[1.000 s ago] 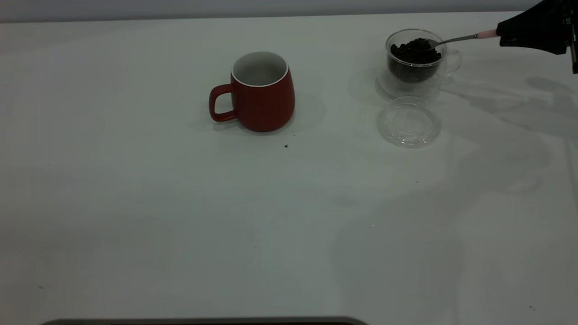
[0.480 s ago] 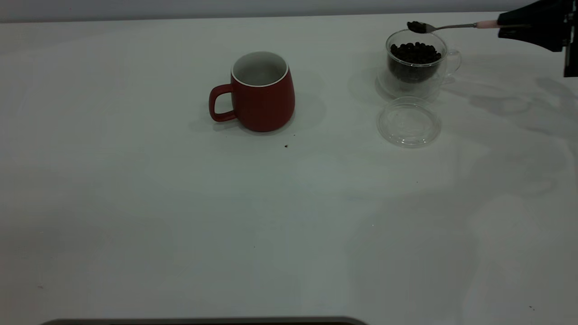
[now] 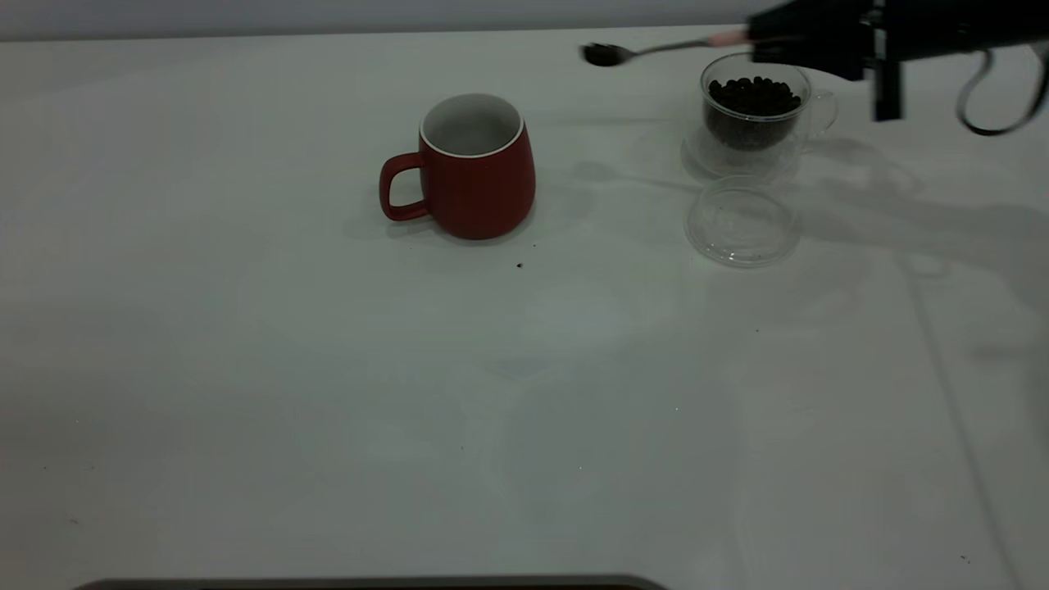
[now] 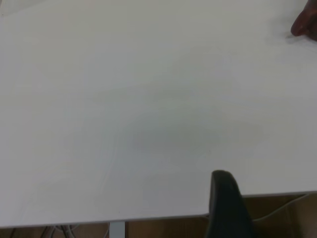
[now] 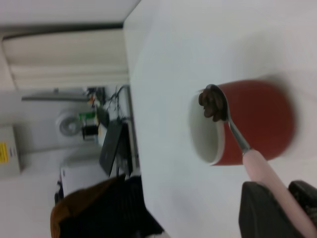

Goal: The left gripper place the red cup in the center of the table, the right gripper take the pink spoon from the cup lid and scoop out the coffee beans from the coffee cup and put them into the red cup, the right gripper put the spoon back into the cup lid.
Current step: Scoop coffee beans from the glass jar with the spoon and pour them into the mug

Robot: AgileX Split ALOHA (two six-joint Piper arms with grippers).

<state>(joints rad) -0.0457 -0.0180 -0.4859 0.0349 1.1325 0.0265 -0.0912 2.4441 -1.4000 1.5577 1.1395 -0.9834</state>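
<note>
The red cup (image 3: 475,168) stands upright mid-table with its handle toward the left arm's side; it also shows as the red cup (image 5: 252,124) and, at an edge, the red cup (image 4: 306,26). My right gripper (image 3: 762,41) hovers over the coffee cup (image 3: 754,115), shut on the pink spoon (image 3: 656,49) by its pink handle. The spoon's bowl, loaded with coffee beans (image 5: 213,104), hangs in the air between the two cups, short of the red cup's rim. More coffee beans (image 3: 754,94) fill the glass cup. The cup lid (image 3: 742,223) lies bare in front of it. My left gripper (image 4: 225,201) is parked off the table edge.
The white table (image 3: 246,369) stretches wide in front of both cups, with a few dark specks (image 3: 519,265) near the red cup's base. A black cable (image 3: 987,98) loops down from the right arm. Room clutter and a person's dark clothing (image 5: 99,208) sit beyond the far edge.
The spoon rose out of the coffee cup with a load of beans. My right gripper then carried it left, from beside the glass cup toward the red cup.
</note>
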